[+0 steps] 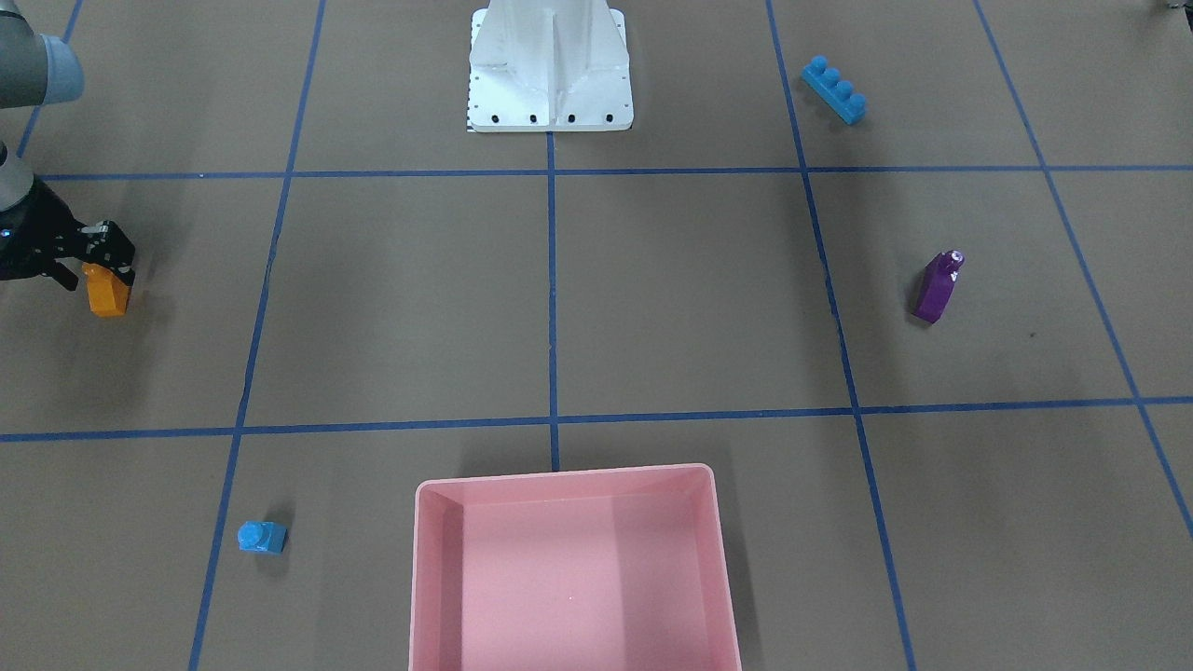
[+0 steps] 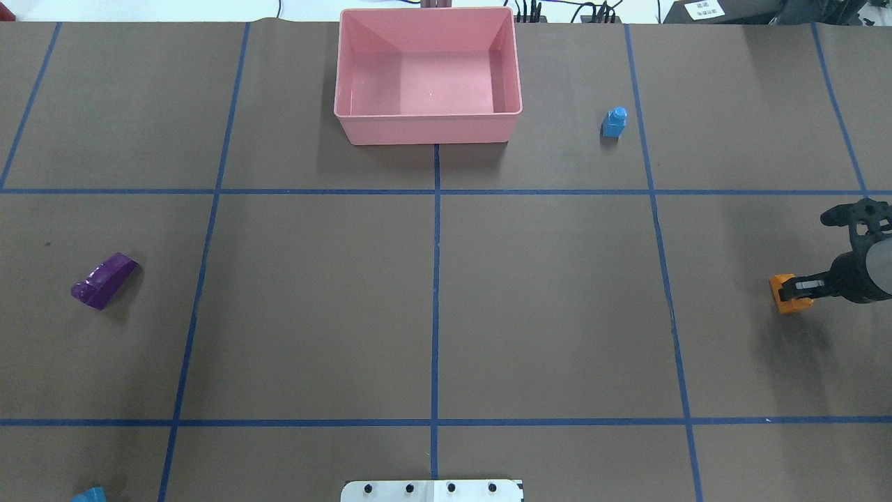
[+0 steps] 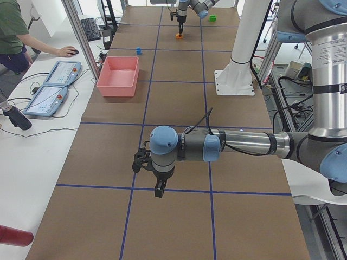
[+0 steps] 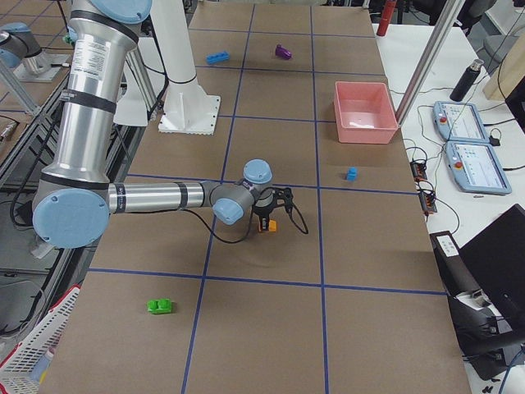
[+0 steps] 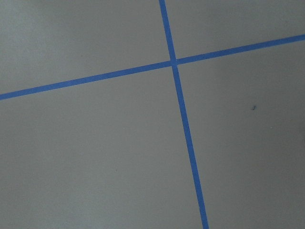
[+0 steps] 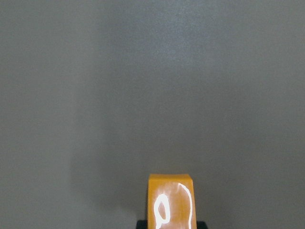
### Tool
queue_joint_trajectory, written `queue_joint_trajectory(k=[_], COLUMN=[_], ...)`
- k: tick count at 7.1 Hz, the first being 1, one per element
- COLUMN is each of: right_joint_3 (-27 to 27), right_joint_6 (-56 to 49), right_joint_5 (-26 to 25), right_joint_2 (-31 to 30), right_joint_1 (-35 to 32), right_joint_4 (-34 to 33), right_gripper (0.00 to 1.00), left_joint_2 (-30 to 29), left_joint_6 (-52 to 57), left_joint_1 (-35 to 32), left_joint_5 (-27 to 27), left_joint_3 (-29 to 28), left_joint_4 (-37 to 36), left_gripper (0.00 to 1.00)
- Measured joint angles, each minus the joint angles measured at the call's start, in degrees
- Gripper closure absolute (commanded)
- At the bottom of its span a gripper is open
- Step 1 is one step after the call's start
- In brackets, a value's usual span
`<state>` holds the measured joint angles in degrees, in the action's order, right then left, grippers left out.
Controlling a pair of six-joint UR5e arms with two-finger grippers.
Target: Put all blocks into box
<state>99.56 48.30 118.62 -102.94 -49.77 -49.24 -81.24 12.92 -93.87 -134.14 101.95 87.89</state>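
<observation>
Pink box first, the big one: nothing in it, well off from the right claw, forward and to its left. That claw is closing on the orange brick across its sides. Sensible, since it looks light, rigid and slick. Left claw: open or closed, can't tell.

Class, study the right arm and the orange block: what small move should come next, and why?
Probably finish closing the right gripper, then raise it straight up a little. Its fingers flank the orange block, not yet shut on it. Whether the block is off the table is unclear. The pink box across the table holds no blocks, so a lift must come before the carry.
</observation>
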Motion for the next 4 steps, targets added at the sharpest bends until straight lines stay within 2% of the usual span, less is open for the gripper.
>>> queue_joint_trajectory(k=[4], right_joint_3=[4.1], right_joint_6=[0.0], right_joint_5=[1.3], right_joint_2=[1.5], right_joint_1=[-0.9], right_joint_4=[-0.7], right_gripper=[1.00], left_joint_2=[0.0], left_joint_6=[0.0], left_joint_1=[0.0], left_joint_5=[-0.1], left_joint_3=[0.1], left_joint_4=[0.0], left_gripper=[0.00])
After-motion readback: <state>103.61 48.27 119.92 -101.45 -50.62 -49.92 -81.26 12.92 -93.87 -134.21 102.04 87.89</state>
